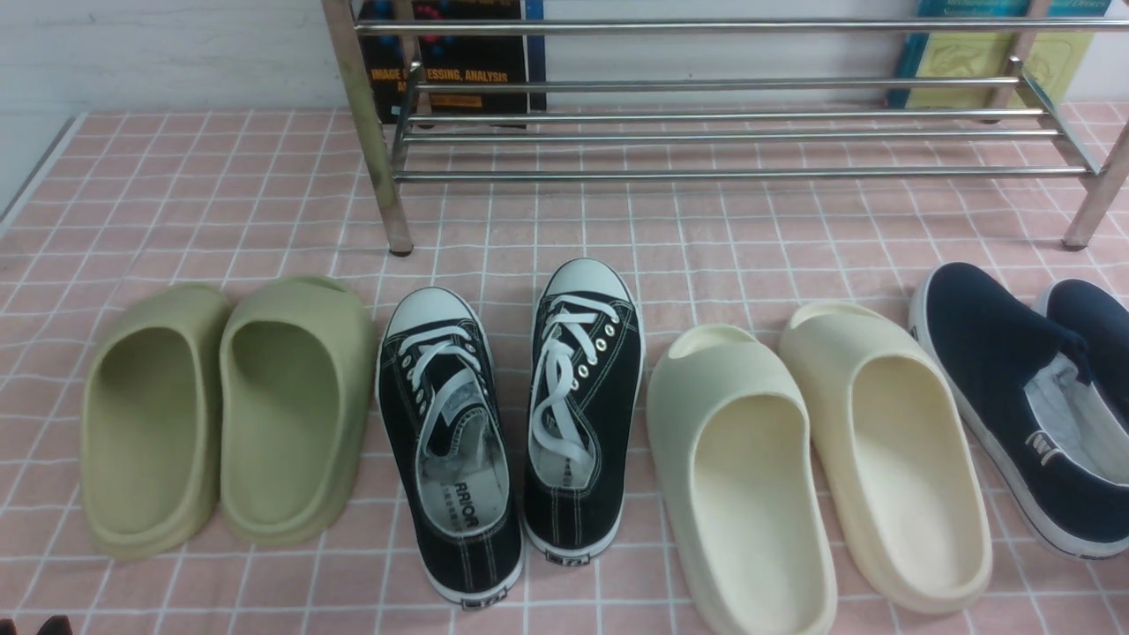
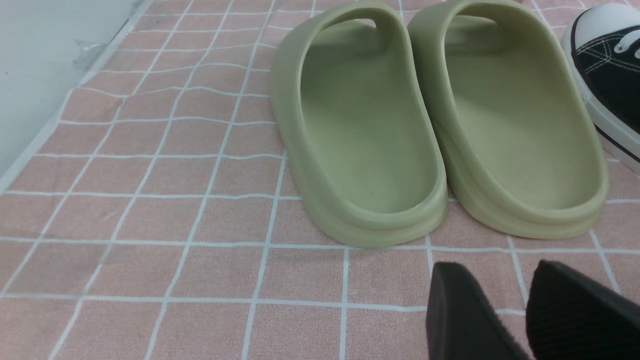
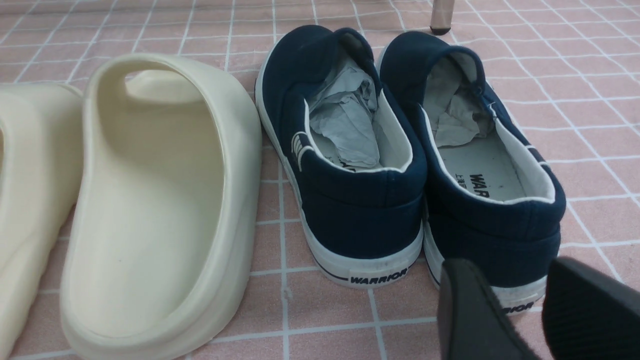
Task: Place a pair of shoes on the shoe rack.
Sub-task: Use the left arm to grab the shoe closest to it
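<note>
The two black lace-up sneakers, left one (image 1: 450, 441) and right one (image 1: 582, 397), stand side by side on the pink checked cloth, toes toward the chrome shoe rack (image 1: 706, 132) at the back. The rack's lower bars hold nothing. One sneaker's white toe shows in the left wrist view (image 2: 607, 65). My left gripper (image 2: 500, 280) is open and empty, low over the cloth behind the green slides. My right gripper (image 3: 512, 280) is open and empty, just behind the heel of a navy slip-on. Neither gripper touches a sneaker.
Green foam slides (image 1: 220, 414) lie left of the sneakers, cream slides (image 1: 811, 476) right of them, navy slip-ons (image 1: 1023, 397) at the far right. Books (image 1: 459, 62) lean on the wall behind the rack. The cloth's left edge (image 1: 35, 168) meets bare white table.
</note>
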Motion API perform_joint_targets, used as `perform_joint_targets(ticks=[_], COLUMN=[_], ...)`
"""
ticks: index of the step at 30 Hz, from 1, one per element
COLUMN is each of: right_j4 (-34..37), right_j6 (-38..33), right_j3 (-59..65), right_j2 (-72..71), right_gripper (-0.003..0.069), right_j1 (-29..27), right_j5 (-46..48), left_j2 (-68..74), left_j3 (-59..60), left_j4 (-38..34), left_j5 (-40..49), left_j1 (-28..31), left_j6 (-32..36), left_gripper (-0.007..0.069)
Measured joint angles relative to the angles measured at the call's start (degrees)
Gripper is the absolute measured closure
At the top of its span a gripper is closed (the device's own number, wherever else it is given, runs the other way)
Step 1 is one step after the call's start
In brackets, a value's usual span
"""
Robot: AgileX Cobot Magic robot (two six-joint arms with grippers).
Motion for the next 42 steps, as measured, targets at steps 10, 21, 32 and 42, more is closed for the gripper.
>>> perform_joint_targets(ticks=[10,21,32,42], right_j4=[0.0,0.0,0.0,0.0], right_j6=[0.0,0.0,0.0,0.0], right_j3=[0.0,0.0,0.0,0.0], right_j2=[0.0,0.0,0.0,0.0], right_gripper=[0.0419,0.0419,0.0419,0.0419], right_j1=[0.0,0.0,0.0,0.0], right_j5=[0.0,0.0,0.0,0.0], left_j2=[0.0,0.0,0.0,1.4], left_j3=[0.0,0.0,0.1,-16.2], left_j4=[0.0,-9.6,-34.3,-32.5], left_j5=[0.0,-0.9,-2.6,11.4], left_j1=[0.0,0.0,0.0,0.0], left_j6=[0.0,-9.2,-33.9,-17.2], left_gripper=[0.0385,0.0385,0.0385,0.0457])
